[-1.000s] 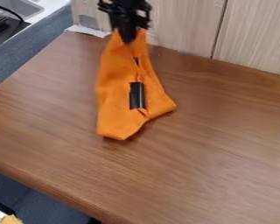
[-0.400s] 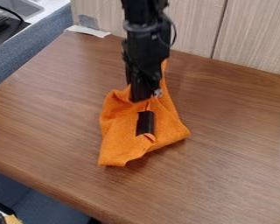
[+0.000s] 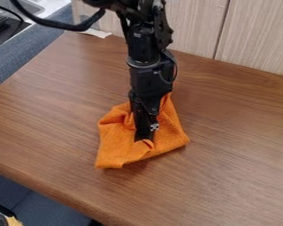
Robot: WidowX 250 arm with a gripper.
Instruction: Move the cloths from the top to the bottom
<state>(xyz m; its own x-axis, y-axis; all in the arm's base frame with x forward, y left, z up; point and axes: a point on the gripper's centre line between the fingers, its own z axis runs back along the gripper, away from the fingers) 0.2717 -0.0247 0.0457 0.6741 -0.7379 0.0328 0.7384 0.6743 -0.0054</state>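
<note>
Orange cloth (image 3: 117,145) lies bunched on the wood-grain table (image 3: 232,145), directly under the gripper (image 3: 145,132) and touching it. Its wide, folded part spreads out from the gripper toward the camera and to both sides, while a narrower part rises behind the gripper toward the far edge of the table. I cannot tell whether the gripper is open or closed, as its tip is sunk among the folds.

A second ago the cloth hung narrow and stretched below the gripper, nearer the far edge; since then both have come toward the near edge. Against the latest earlier frame, the gripper has gone farther down the cloth and now covers the place where a black strip showed. The cloth's lower left corner has hardly moved, its right corner sits a little closer to the camera, and the raised part behind the gripper has dropped lower. More of the arm has entered the view, with a thick black cable (image 3: 67,25) curving off to the upper left.

Beyond the gripper stands a pale wood-grain panel (image 3: 197,31). Well apart from it, at the table's far left corner, is a whitish strip (image 3: 97,32), and farther left a sink (image 3: 27,6). The arm stands over the cloth and hides its middle.
</note>
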